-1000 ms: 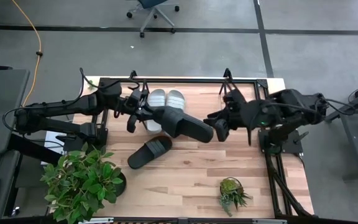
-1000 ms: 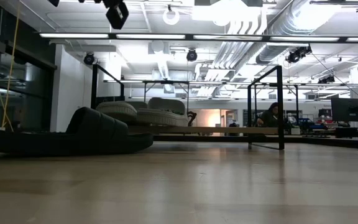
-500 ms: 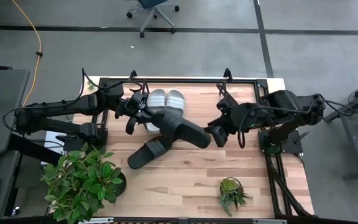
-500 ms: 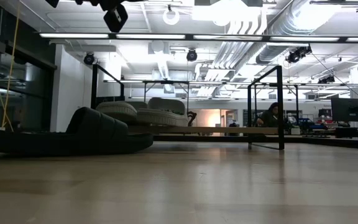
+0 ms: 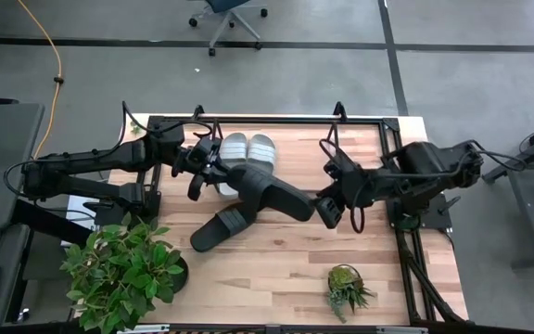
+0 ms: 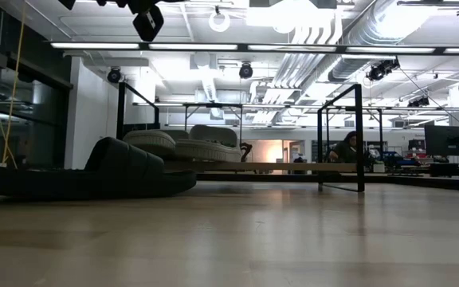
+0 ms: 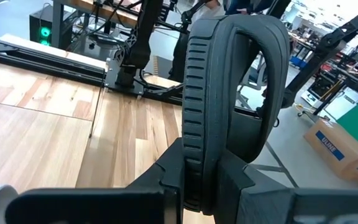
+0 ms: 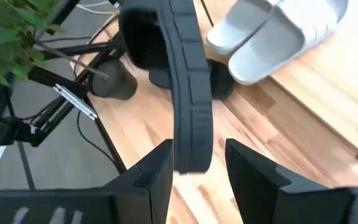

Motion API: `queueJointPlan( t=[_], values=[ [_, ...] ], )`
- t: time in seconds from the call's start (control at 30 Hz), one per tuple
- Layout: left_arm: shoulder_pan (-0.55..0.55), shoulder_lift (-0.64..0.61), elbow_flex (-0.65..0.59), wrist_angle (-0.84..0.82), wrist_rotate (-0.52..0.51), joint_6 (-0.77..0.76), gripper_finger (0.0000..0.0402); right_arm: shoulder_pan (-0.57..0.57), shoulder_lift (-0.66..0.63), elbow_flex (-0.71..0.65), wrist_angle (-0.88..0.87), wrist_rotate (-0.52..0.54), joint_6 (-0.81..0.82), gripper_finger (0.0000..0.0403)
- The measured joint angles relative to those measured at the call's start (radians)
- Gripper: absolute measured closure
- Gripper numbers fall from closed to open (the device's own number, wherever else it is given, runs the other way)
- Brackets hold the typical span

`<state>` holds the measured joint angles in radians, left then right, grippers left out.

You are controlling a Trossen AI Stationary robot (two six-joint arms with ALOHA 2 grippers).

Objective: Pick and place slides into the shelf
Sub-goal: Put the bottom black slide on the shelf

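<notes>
The left arm carries one black slide [image 5: 272, 193] in the air, just at 5 o'clock from the grey pair [image 5: 246, 148] in the shelf [image 5: 276, 121]. The left end effector [image 5: 209, 167] pinches one end. The right end effector [image 5: 326, 209], half open, is around the other end. The slide is tipped on its edge, its long line running from 10 o'clock to 4 o'clock. I think they must next turn it flat. The other black slide [image 5: 223, 227] lies on the counter [image 5: 276, 269].

My right tool [image 5: 326, 211] has slid nearer the potted plant [image 5: 345, 289]. The black slide [image 5: 272, 192] I carry in my left tool hardly moved.
</notes>
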<state>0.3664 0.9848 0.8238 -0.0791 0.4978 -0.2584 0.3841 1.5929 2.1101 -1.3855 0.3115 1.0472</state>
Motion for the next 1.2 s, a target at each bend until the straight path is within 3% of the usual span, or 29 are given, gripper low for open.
queueJointPlan(
  t=[0.33,0.77,1.2],
  values=[
    [0.000,0.000,0.000,0.002,-0.012,0.000,0.0364,0.048,0.006,0.000,-0.010,0.054,0.018,0.0258],
    [0.000,0.000,0.000,0.001,-0.012,0.000,0.0364,0.009,0.013,0.000,0.007,0.045,-0.027,0.0128],
    [0.000,0.000,0.000,0.002,0.001,0.000,0.0364,-0.044,0.056,0.000,0.029,-0.034,-0.085,0.0121]
  ],
)
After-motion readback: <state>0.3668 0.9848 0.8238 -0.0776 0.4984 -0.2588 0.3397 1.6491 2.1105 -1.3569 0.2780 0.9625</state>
